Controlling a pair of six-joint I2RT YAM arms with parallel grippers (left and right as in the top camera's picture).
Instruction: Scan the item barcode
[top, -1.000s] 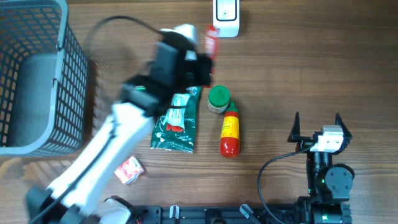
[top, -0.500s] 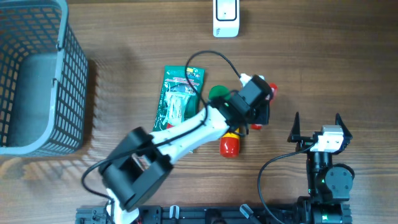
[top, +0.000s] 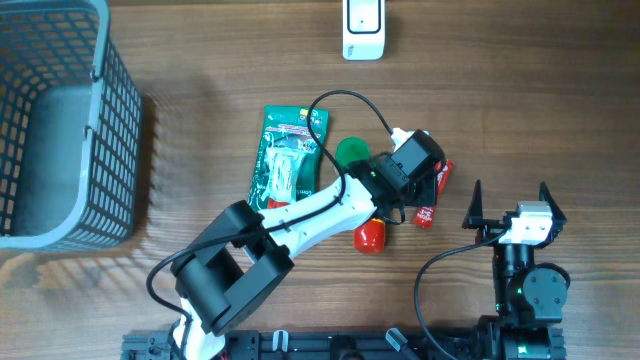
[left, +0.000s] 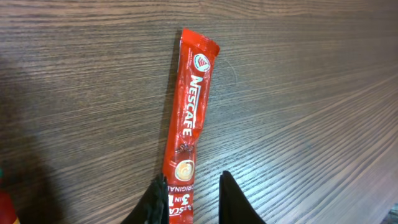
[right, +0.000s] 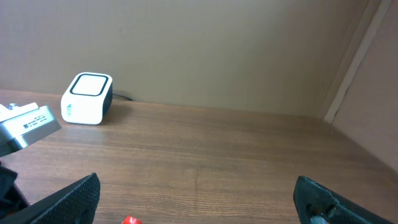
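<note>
We see the red Nescafé stick sachet (left: 189, 118) lying flat on the brown wooden table (left: 311, 93), just right of centre in the overhead view and near the red sauce bottle (top: 370, 236). The left gripper (left: 191, 198) sits at the bottom edge of its wrist view, jaws drawn almost together. The sachet's lower end shows between the black fingertips (left: 231, 199). The tips are still well above it, so it is not pinched. The right gripper (top: 510, 200), at lower right overhead, is spread wide and holds nothing. The white box-shaped scanner (top: 362, 28) stands at top centre, well apart from the sachet. A green foil packet (top: 285, 165) and a green-lidded jar (top: 350, 152) lie centre-left. A grey mesh basket (top: 120, 130) fills the left edge.
</note>
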